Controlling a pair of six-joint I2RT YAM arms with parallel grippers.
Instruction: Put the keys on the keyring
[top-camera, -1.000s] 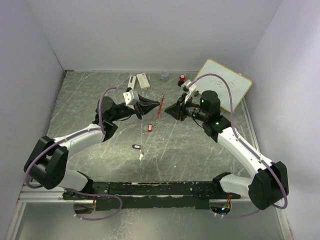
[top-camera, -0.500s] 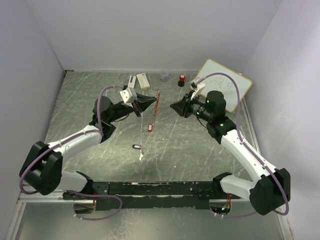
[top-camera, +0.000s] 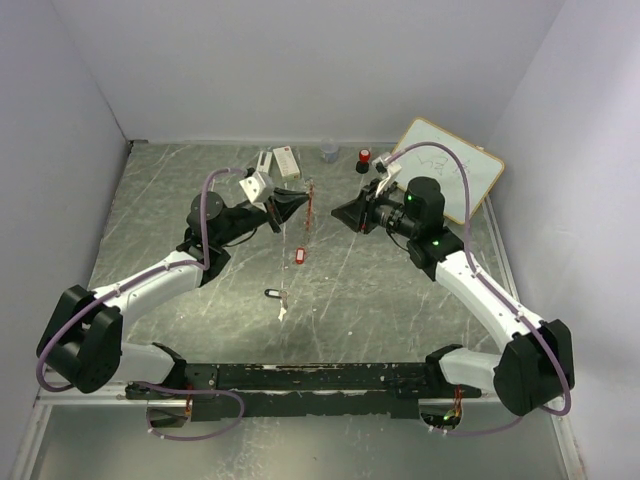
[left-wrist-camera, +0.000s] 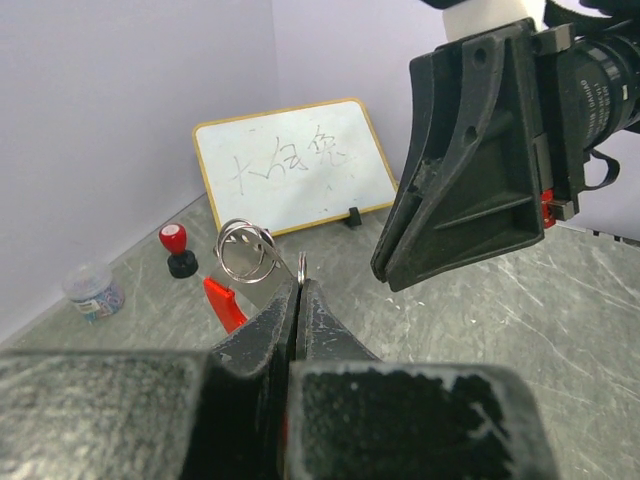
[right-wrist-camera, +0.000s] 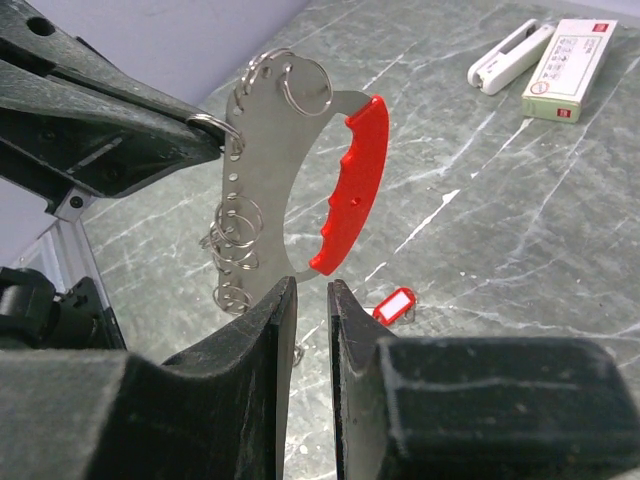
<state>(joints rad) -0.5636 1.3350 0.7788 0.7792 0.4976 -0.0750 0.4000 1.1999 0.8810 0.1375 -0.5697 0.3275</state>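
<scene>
**benchrat:** Big stuff first. Both arms are up over the grey table (top-camera: 170, 210), noses facing each other in mid-air. The left gripper (left-wrist-camera: 300, 292) is pinched tight on one of the small silver rings along the keyring (right-wrist-camera: 285, 180). So the whole thing hangs off the surface between the two arms, with its red grip on the side away from that gripper. The right gripper (right-wrist-camera: 310, 292) sits a short way off from the plate, with a clear gap between them. Its fingers are a narrow slot apart, with nothing in them as far as I can see.

**k_lowe:** And the keys?

**benchrat:** Flat on the table below, well apart from both grippers. The red key (top-camera: 299, 256) is nearer the hanging keyring, the black key (top-camera: 272, 293) closer to the bases.

**k_lowe:** My guess on handling: the plate looks stiff and light, but held by one loose ring it'll swing. I'd steady it by the flat metal edge or the red grip, not the rings. The keys are tiny and thin, probably slippery on that smooth top. Take the plastic head, not the blade.
</scene>
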